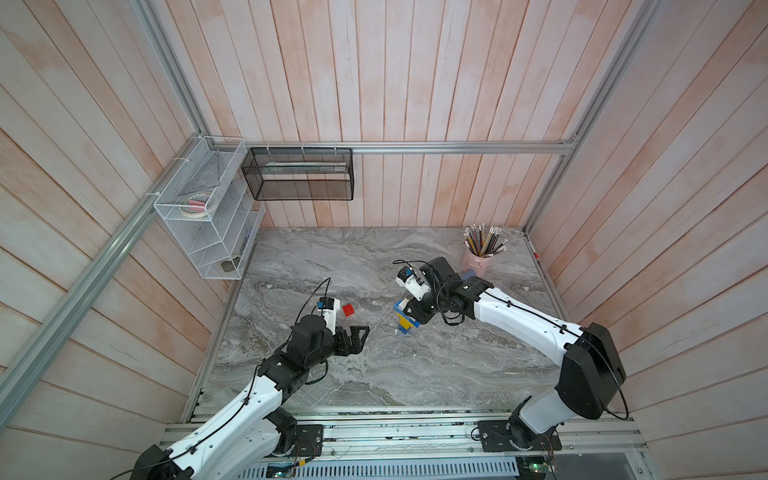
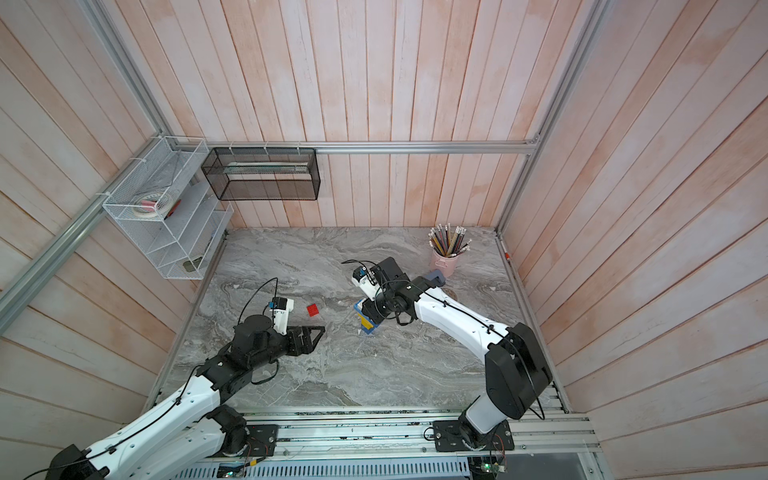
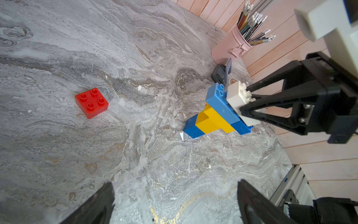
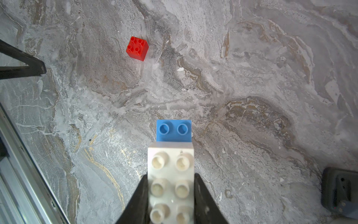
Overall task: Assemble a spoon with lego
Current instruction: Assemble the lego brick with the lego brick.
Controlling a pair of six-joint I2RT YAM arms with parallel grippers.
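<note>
Nearest the counter's [image 1: 374, 374] front edge, on its left half, the left gripper [image 1: 363, 340] hovers with its jaws spread wide and nothing between them. In the left wrist view only its two dark fingertips [image 3: 100, 203] show.

Just beyond it lies a loose red brick [image 3: 91, 102], square with four studs up, well apart from everything else.

About mid-counter is the spoon [image 3: 213, 118]. It has a narrow stem with a blue end touching the counter, then stepped yellow bricks, and it widens into a long blue brick [image 4: 173, 130] with two open studs. A white brick [image 3: 237, 95] sits against that blue one.

The right gripper [image 1: 409, 309] is closed on the white brick, one finger on each long side. The head is lifted off the counter.

The left wrist view gives the spoon's full side profile. The right wrist view shows only the white brick's six studs and the blue pair past them, with the stem hidden. In both top views the arm covers most of the head.

Farther right, a grey hole punch [image 3: 219, 72] sits just beside a pink cup [image 3: 228, 48] of pencils [image 3: 251, 23] near the far right corner.

Only the top views show the wall above the far left corner — a white wire rack [image 1: 199, 208] holding a tape roll [image 1: 195, 205], and a black mesh basket [image 1: 299, 174].
</note>
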